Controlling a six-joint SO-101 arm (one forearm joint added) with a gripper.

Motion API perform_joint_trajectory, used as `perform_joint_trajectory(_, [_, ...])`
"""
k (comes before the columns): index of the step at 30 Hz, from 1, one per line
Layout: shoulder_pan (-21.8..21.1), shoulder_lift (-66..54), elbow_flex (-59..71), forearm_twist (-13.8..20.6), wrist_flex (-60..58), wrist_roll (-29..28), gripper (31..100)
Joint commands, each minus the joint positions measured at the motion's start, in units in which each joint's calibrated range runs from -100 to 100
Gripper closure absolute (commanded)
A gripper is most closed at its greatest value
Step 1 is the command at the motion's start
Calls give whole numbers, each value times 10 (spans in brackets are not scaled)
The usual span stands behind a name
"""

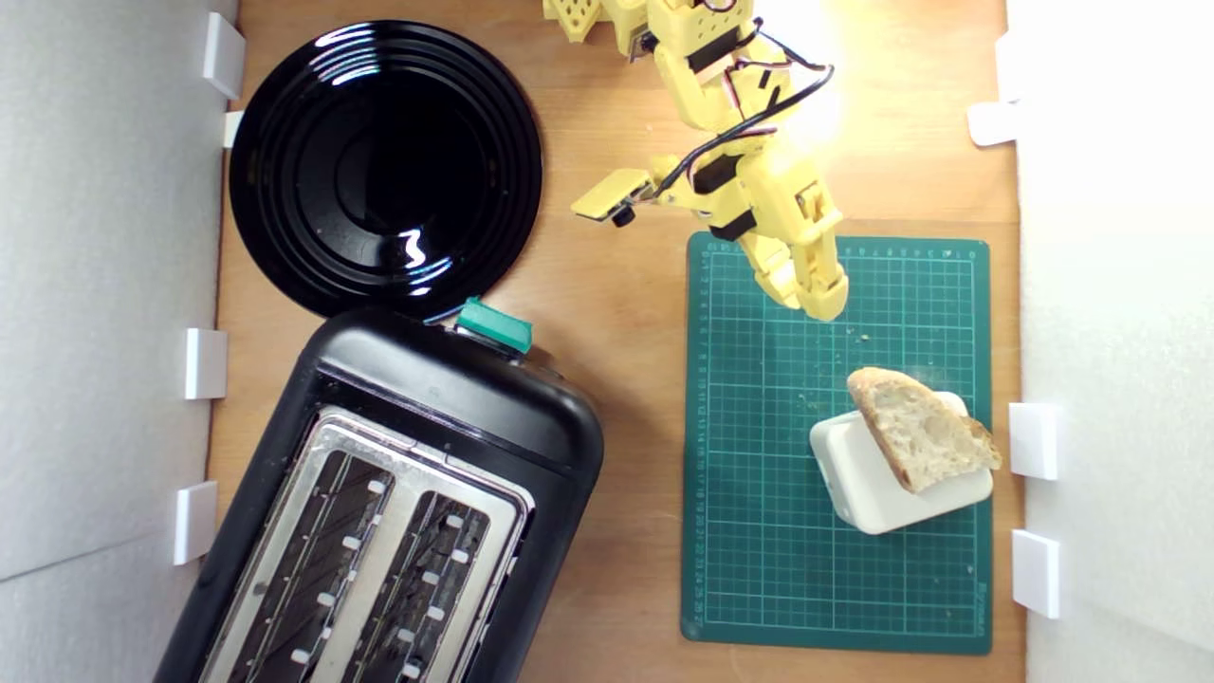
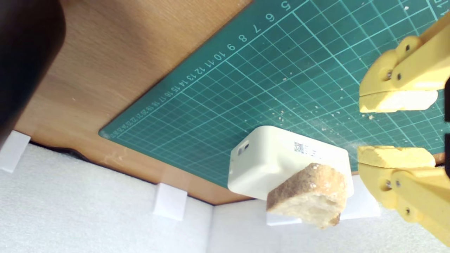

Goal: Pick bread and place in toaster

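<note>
The bread (image 1: 918,429), a pale holey half slice with a tan crust, leans on top of a cream rounded box (image 1: 868,479) on the green cutting mat (image 1: 759,531). In the wrist view the bread (image 2: 309,195) shows its crust end, resting on the box (image 2: 277,158). My yellow gripper (image 1: 816,289) hovers over the mat's far end, apart from the bread; in the wrist view the gripper (image 2: 395,128) is open with nothing between its fingers. The black toaster (image 1: 455,398), with a silver top plate and a teal lever (image 1: 495,325), stands at the exterior view's lower left, slots empty.
A round glossy black plate (image 1: 384,166) lies on the wooden table beyond the toaster. White foam walls with small white blocks (image 1: 1032,439) border the table on both sides. Crumbs dot the mat (image 2: 246,88).
</note>
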Motion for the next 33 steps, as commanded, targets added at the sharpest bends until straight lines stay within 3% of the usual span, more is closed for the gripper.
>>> perform_joint_trajectory(1, [-7,17,-52,4,-19,-1,625])
perform_joint_trajectory(13, [-7,59,-105,4,-23,0,566])
perform_joint_trajectory(21, [-7,104,-110,4,-103,3,566])
perform_joint_trajectory(33, [-7,138,-152,3,-105,4,566])
